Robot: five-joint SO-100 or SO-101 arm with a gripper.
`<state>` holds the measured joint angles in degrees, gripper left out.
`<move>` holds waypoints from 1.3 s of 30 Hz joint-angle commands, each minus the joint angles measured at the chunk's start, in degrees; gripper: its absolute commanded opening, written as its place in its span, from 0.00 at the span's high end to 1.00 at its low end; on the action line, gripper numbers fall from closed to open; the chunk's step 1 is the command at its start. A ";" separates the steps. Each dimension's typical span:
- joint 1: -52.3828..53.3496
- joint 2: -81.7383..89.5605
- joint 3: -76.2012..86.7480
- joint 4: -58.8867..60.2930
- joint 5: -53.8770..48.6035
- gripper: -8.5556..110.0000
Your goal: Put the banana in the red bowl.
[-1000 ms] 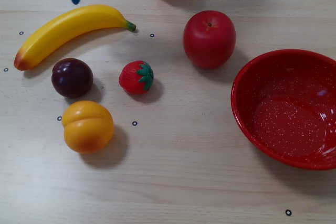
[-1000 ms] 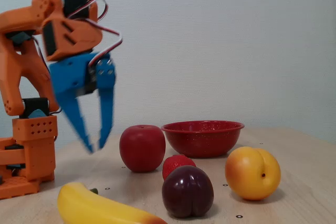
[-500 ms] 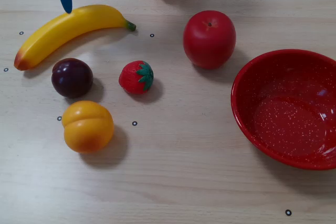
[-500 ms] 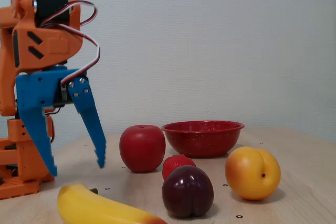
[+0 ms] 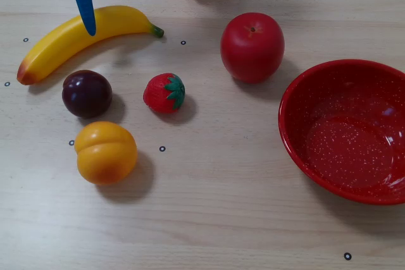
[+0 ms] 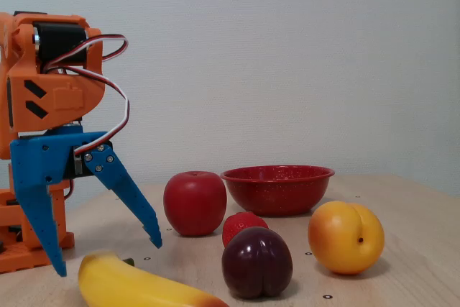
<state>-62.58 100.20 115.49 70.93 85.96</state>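
A: Fruit fills the near part of the low fixed view: the banana (image 6: pixel 136 285) lies at the near left, a dark plum (image 6: pixel 256 262) just right of it, a yellow-orange peach (image 6: pixel 346 237) further right.

B: And behind those?

A: A strawberry (image 6: pixel 241 225) sits just behind the plum, then a red apple (image 6: pixel 195 203), and farthest to the right the red bowl (image 6: pixel 277 188), upright on the wooden table (image 6: pixel 402 264).

B: Where is the gripper?

A: The gripper (image 6: pixel 106 257) hangs at the left, above the banana's far end, its blue fingers spread wide with nothing between them. One fingertip (image 6: pixel 153 235) points down toward the table beside the banana; the orange arm (image 6: pixel 43 84) rises behind it.

B: Does the view from above agree?

A: There the banana (image 5: pixel 82 33) lies at the upper left, green stem toward the apple (image 5: pixel 252 46), well apart from the bowl (image 5: pixel 297 93) at the right edge. A single blue finger (image 5: pixel 85 1) crosses over the banana's middle; whether it touches, I cannot tell.
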 commanded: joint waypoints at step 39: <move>4.13 3.96 -17.93 14.94 -4.57 0.93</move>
<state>-60.47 97.21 104.85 82.27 84.02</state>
